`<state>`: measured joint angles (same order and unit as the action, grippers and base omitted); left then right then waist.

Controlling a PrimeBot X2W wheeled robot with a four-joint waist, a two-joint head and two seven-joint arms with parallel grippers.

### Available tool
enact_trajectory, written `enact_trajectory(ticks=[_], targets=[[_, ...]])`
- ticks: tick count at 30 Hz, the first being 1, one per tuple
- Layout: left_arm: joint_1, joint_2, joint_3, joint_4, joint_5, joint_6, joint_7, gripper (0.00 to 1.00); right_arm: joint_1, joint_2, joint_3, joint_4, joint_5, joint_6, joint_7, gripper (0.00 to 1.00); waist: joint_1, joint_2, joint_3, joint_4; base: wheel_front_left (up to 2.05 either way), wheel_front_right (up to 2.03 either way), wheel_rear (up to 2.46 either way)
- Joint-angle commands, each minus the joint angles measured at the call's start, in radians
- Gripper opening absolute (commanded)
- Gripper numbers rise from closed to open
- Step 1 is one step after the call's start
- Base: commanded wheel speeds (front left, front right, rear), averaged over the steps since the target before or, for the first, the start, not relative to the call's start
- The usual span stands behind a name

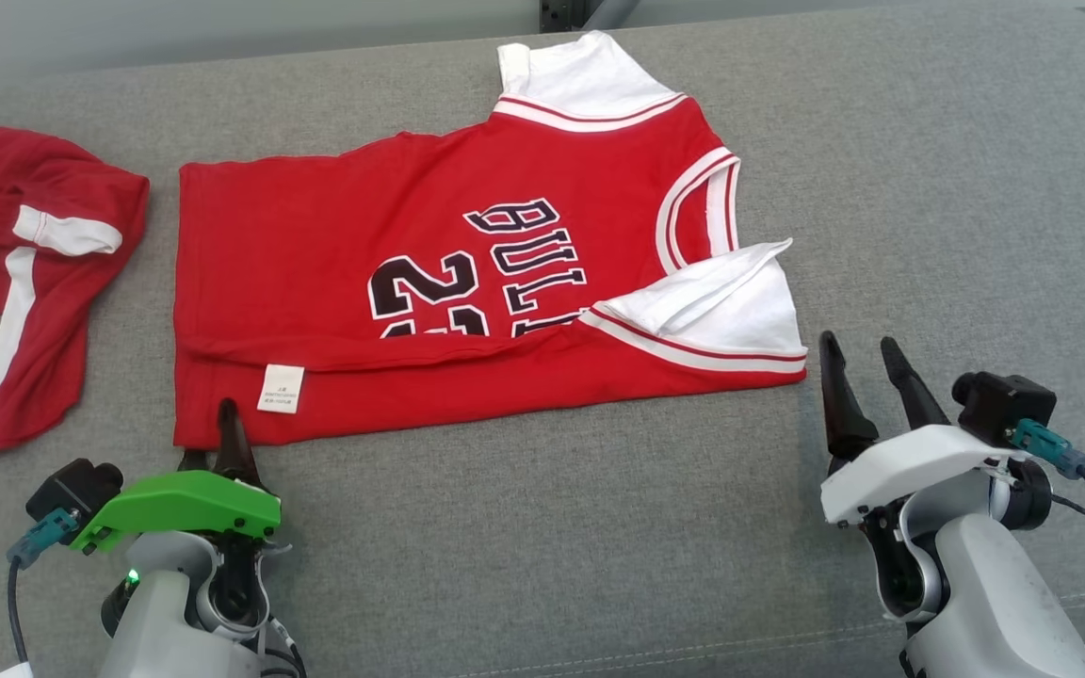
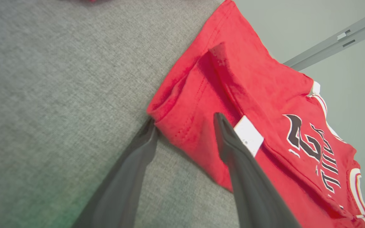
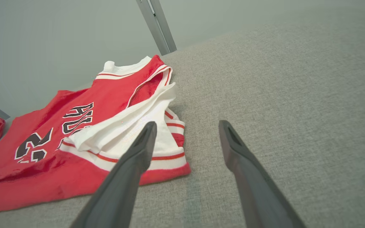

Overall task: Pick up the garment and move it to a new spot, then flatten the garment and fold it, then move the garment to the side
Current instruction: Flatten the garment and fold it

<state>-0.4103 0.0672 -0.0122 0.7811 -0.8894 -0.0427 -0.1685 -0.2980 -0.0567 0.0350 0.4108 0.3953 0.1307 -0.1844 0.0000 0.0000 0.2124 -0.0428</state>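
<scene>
Head view: red jersey [image 1: 316, 245], white sleeves, black 23 and lettering, lying flat across the middle of a grey cushion [image 1: 929, 188]; near long edge folded over onto the front, white label [image 1: 280, 388] showing on the fold. Second red garment [image 1: 24, 282], crumpled, far left, apart from the jersey

Left gripper [image 1: 213, 438]: at the jersey's near left corner; in the left wrist view jaws spread, 1 finger on the cushion against the corner's edge, 1 on top of the cloth just beside the label; nothing pinched

Right gripper [image 1: 859, 344]: jaws spread, holding nothing, above bare cushion just off the jersey's near right corner
</scene>
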Motion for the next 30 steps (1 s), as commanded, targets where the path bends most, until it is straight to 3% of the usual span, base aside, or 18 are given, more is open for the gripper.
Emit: enact_trajectory(ticks=[1,2,3,18,19,20,21,22,30], targets=[[-0.010,0.004,0.002,0.011,-0.014,0.004,0.001,0.32,0.007,0.002,0.001,0.011,-0.008,0.000,0.011,1.00,0.0000,0.0000,0.005,-0.006,0.00,0.00,0.00],[-0.015,0.004,0.002,0.015,-0.014,0.000,-0.004,0.09,0.003,0.002,0.002,0.023,-0.006,0.000,0.021,1.00,0.0000,0.0000,0.007,-0.007,0.00,0.00,0.00],[-0.020,0.004,0.003,0.017,-0.014,-0.005,-0.009,0.00,-0.003,0.003,0.002,0.036,-0.002,0.000,0.030,1.00,0.0000,0.0000,0.008,-0.007,0.00,0.00,0.00],[-0.051,-0.008,-0.037,0.043,-0.025,-0.040,-0.054,0.00,-0.150,0.006,0.067,0.329,0.125,0.000,0.091,1.00,0.0000,0.0000,0.015,0.058,0.00,0.00,0.00],[-0.052,-0.009,-0.041,0.044,-0.024,-0.042,-0.056,0.00,-0.160,0.006,0.072,0.345,0.149,0.000,0.090,0.88,0.0000,0.0000,0.014,0.061,0.00,0.00,0.00],[-0.053,-0.010,-0.044,0.046,-0.023,-0.043,-0.058,0.00,-0.170,0.006,0.077,0.360,0.184,0.000,0.090,0.43,0.0000,0.0000,0.014,0.063,0.00,0.00,0.00],[-0.054,-0.010,-0.047,0.047,-0.023,-0.044,-0.058,0.00,-0.179,0.006,0.086,0.372,0.215,0.000,0.096,0.27,0.0000,0.0000,0.013,0.064,0.00,0.00,0.00],[-0.054,-0.011,-0.049,0.049,-0.026,-0.046,-0.061,0.00,-0.190,0.007,0.095,0.385,0.240,0.000,0.095,0.00,0.0000,0.0000,0.013,0.064,0.00,0.00,0.00],[-0.023,-0.014,-0.071,-0.019,-0.043,-0.072,-0.080,0.00,-0.235,-0.035,0.106,0.361,0.320,0.000,0.047,0.00,0.0000,0.0000,-0.010,0.056,0.00,0.00,0.00]])
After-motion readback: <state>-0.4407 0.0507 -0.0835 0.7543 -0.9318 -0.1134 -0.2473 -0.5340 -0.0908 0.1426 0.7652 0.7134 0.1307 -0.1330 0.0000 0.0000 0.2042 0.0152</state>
